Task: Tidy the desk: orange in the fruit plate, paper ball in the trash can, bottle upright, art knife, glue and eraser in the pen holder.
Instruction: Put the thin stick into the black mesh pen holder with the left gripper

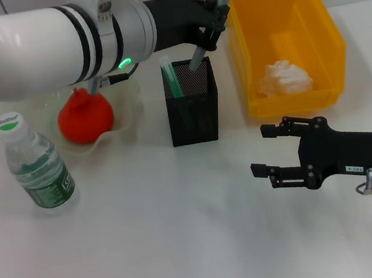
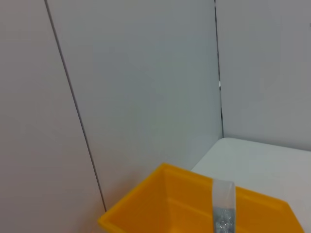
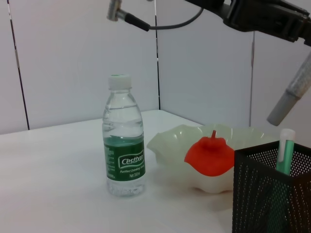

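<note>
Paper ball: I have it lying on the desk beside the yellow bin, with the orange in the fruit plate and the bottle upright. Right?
Not quite. The head view shows the paper ball inside the trash can, not beside it on the desk. The rest holds: the orange sits in the fruit plate and the bottle stands upright.

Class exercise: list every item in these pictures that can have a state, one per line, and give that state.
Orange: lying in the fruit plate.
Paper ball: inside the trash can.
Bottle: upright, capped.
Pen holder: upright, a green stick inside.
Grey tool: tilted, its lower end at the holder's mouth.
Left gripper: shut on the grey tool, above the holder.
Right gripper: open, holding nothing, over the table.
</note>
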Robot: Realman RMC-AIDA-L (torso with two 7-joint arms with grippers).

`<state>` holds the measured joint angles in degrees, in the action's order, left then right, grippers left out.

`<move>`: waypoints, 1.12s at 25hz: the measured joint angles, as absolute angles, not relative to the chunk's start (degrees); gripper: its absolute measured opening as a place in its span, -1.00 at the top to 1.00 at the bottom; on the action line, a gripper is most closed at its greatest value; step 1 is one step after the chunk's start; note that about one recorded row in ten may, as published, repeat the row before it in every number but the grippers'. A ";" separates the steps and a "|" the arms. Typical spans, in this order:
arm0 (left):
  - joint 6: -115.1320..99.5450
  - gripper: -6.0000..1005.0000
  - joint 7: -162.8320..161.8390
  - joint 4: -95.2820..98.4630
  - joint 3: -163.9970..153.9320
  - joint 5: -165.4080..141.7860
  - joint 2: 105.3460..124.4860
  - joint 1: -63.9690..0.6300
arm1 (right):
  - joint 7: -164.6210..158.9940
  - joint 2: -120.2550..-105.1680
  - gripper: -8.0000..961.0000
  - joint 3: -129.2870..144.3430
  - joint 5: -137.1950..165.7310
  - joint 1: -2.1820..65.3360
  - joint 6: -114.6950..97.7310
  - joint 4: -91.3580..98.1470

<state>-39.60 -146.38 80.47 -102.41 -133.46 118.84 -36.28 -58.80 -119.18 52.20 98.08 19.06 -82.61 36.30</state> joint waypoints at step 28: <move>-21.12 0.73 -125.60 66.74 -106.07 -111.63 119.03 -33.77 | -59.14 -119.27 -0.60 52.11 98.08 18.54 -82.62 36.30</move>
<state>-21.12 -125.60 66.74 -106.07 -111.63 119.03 -33.76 -59.14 -119.27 52.11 98.08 18.54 -82.62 36.30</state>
